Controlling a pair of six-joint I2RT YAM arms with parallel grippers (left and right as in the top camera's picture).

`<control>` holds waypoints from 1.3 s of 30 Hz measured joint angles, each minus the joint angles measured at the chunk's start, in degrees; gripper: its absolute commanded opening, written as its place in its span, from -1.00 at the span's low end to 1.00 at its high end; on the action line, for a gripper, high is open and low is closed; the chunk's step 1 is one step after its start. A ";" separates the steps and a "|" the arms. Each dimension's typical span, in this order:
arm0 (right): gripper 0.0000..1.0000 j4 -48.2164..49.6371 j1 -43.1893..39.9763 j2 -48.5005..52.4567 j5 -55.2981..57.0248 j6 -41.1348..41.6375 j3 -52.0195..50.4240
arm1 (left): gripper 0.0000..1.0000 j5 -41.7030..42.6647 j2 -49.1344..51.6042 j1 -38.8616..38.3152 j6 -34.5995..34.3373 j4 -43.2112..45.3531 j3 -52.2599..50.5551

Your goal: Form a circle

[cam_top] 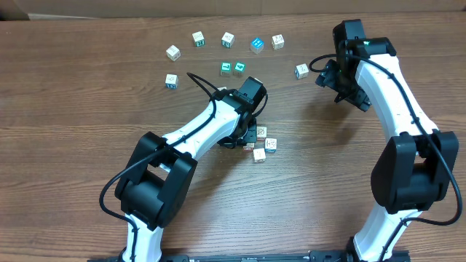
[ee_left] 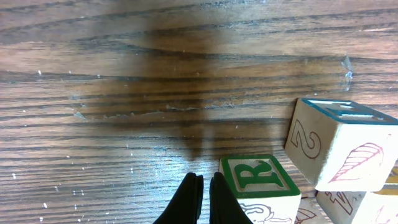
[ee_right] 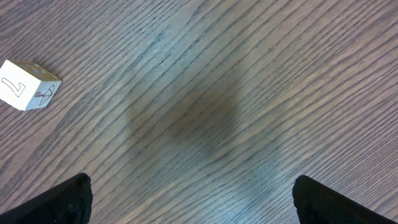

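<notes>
Circle (cam_top: 262, 144) shows in the overhead view as a tight clump of small whitish lettered blocks near the middle of the wooden table (cam_top: 73, 145). Its left side is partly covered by the left gripper (cam_top: 244, 137), so the gripper's fingers and any contact with the blocks are hidden here. Nine loose blocks (cam_top: 228, 39) curve in an arc beyond the circle, their prints too small to read. The right gripper (cam_top: 342, 86) hangs well to the right of the circle, over bare wood.

In the left wrist view the left gripper (ee_left: 204, 183) is clenched, finger against finger, gripping nothing. Its tips sit just beside the circle's green "R" block (ee_left: 258, 177); whether they touch cannot be told. Beyond that one stands a "2" block (ee_left: 339, 146) with a feather print, and further blocks (ee_left: 367, 208) are cut off by the frame corner.

In the right wrist view the right gripper (ee_right: 191, 186) is spread wide and empty, with only its two dark fingertips (ee_right: 59, 202) visible. A lone block (ee_right: 28, 84) lies on the wood, its mark unclear.
</notes>
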 measured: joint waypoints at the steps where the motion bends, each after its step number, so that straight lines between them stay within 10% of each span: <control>1: 1.00 0.02 0.00 0.00 0.00 0.02 0.00 | -0.92 0.00 0.00 0.00 0.00 0.13 0.00; 24: 1.00 0.02 0.00 0.00 -0.02 -0.02 0.00 | -0.91 -0.02 0.00 -0.26 2.16 -0.59 0.00; 39: 1.00 0.02 0.00 0.00 -0.02 0.00 0.00 | -0.91 2.47 0.00 1.84 4.61 -18.58 9.53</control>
